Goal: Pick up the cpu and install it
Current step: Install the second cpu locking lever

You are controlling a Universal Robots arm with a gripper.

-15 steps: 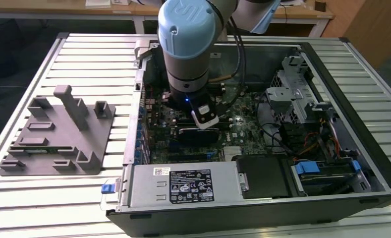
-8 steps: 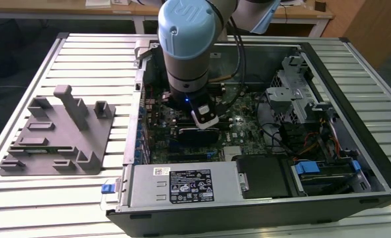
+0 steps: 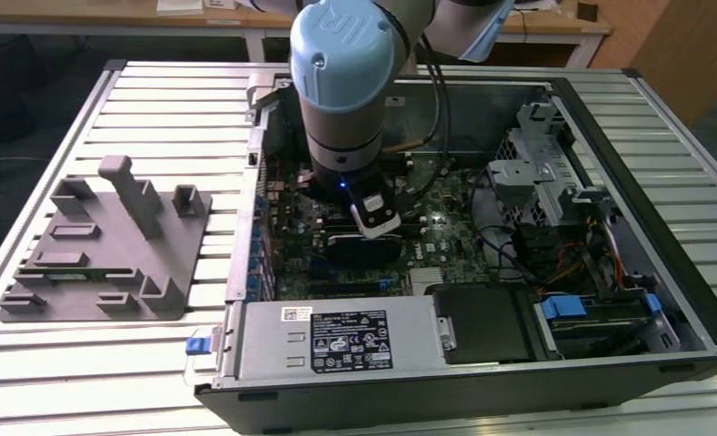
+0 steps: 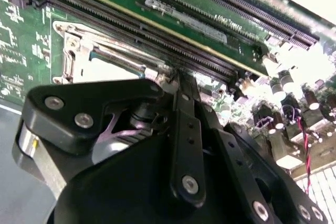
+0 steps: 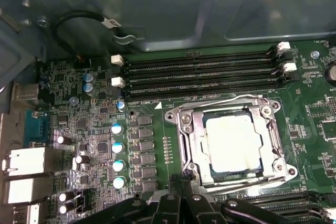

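Sitting in the motherboard's socket (image 5: 231, 148) inside the open computer case (image 3: 649, 272), the cpu (image 5: 233, 142) lies free of the gripper (image 5: 181, 182), its jaws clenched together.

An open computer case (image 3: 649, 300) lies beside a grey fixture (image 3: 104, 250).

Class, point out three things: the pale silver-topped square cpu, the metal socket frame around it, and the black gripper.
cpu (image 5: 232, 142), first wrist view, middle of its pale top.
socket frame (image 5: 185, 120), first wrist view, a corner.
gripper (image 5: 181, 182), first wrist view, fingertips.
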